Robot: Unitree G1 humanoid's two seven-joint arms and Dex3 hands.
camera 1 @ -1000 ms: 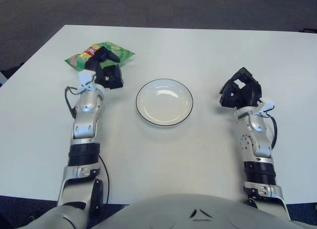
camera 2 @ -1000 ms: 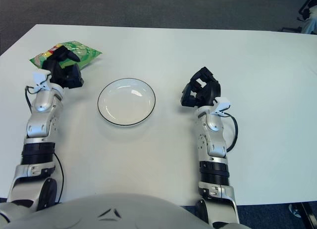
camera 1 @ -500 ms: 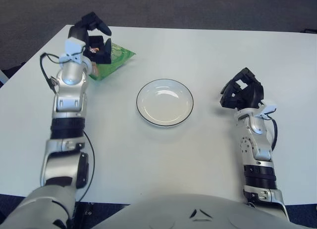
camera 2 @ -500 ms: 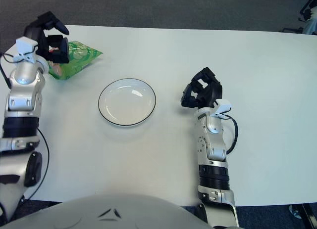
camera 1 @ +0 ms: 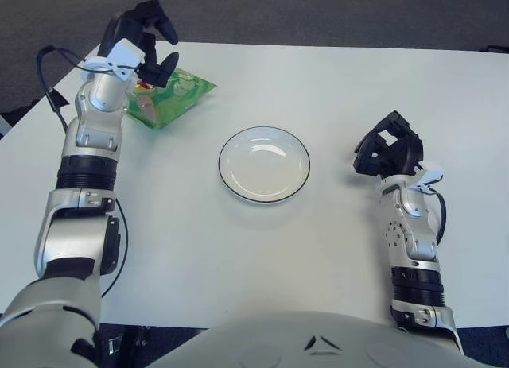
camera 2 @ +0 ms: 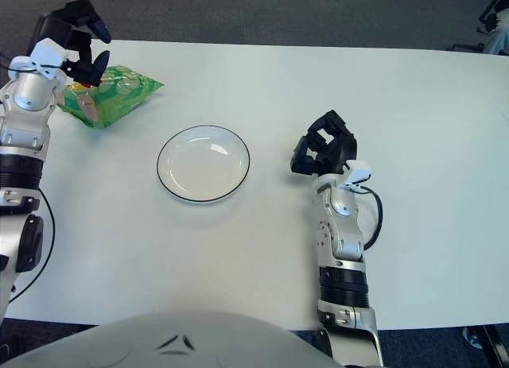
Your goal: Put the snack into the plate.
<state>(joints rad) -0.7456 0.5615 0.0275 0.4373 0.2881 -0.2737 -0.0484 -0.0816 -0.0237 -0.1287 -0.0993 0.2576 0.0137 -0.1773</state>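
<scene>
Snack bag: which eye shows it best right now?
Right eye view: more of the green snack bag shows beside the left hand above it. The left eye view shows the same bag, its left end more covered by that hand and wrist.

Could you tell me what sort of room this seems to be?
Probably an office or meeting room: a large white table stands on grey carpet, and a chair base shows at the far right.
</scene>
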